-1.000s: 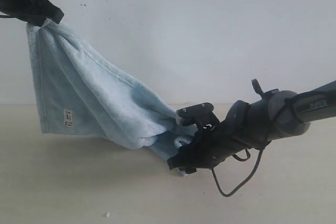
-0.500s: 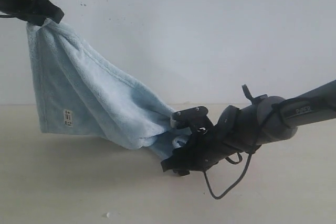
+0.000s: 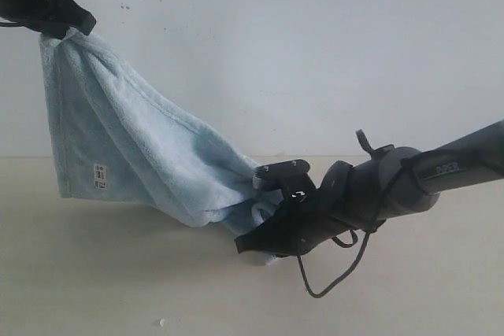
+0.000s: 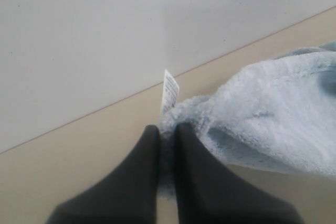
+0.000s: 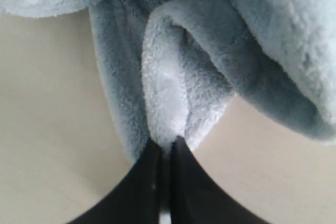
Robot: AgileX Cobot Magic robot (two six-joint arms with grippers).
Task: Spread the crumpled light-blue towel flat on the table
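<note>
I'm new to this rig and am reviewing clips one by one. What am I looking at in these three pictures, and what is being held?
This is a robot with two arms, each ending in a pair of pinching fingers. The wide picture comes from a camera standing off the arms. It shows a beige table in front of a white wall. The other two pictures come from small cameras on the wrists, looking along the fingers. The only thing handled is a light-blue towel. The left fingers are shut on one end, held high in the air, beside a white tag. The right fingers are shut on a fold low down, near the table. The towel hangs slanted between them and is not yet flat.
</note>
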